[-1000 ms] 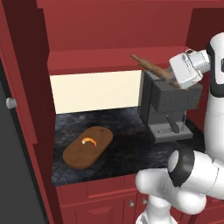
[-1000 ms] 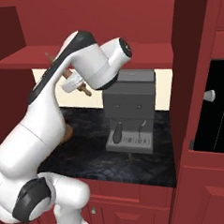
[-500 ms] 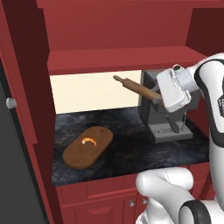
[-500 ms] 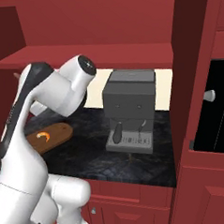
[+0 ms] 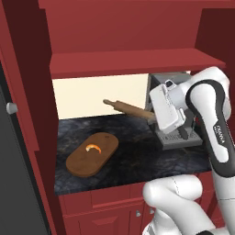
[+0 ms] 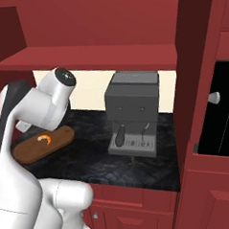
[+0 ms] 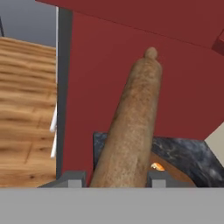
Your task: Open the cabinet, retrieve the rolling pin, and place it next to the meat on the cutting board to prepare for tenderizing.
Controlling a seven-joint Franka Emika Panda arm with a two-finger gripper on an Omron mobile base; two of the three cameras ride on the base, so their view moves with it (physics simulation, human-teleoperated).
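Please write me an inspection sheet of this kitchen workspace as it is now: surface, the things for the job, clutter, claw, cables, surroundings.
Surface: dark marbled counter, under a red shelf.
Job's things: rolling pin in the air above the counter, tilted, far end toward the cutting board; meat lies on the board.
Clutter: grey coffee machine on the counter, right of the board.
Claw: claw shut on one end of the rolling pin.
Cables: nothing seen.
Surroundings: red lower cabinet fronts; wooden floor in the hand view.
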